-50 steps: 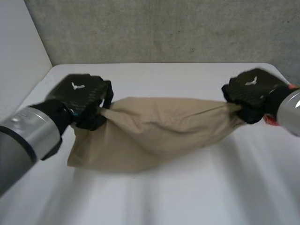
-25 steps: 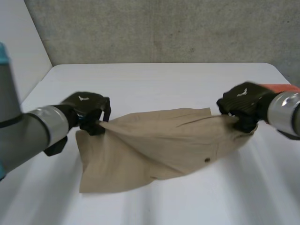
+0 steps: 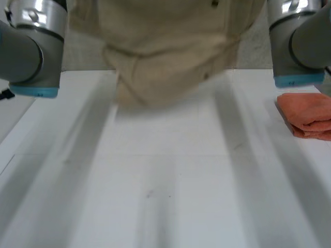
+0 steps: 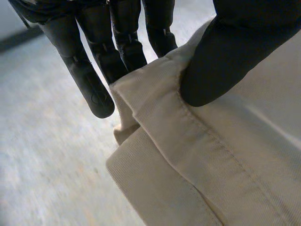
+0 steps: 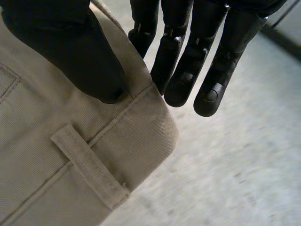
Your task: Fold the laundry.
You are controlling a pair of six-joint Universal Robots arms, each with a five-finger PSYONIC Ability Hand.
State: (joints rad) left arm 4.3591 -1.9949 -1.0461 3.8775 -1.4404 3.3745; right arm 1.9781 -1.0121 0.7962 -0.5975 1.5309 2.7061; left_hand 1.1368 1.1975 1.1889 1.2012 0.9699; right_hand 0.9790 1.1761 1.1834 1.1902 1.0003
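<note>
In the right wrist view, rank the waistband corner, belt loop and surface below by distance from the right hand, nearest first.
1. Waistband corner: pinched in the right hand.
2. Belt loop: on the trousers, just past the thumb.
3. Surface below: far beyond the fingertips, untouched.

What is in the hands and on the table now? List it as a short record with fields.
garment: beige trousers, held up in the air
left hand: thumb and fingers pinch a stitched edge of the trousers
right hand: thumb and fingers pinch the waistband by a belt loop
table: white, folded orange cloth on the robot's right side
</note>
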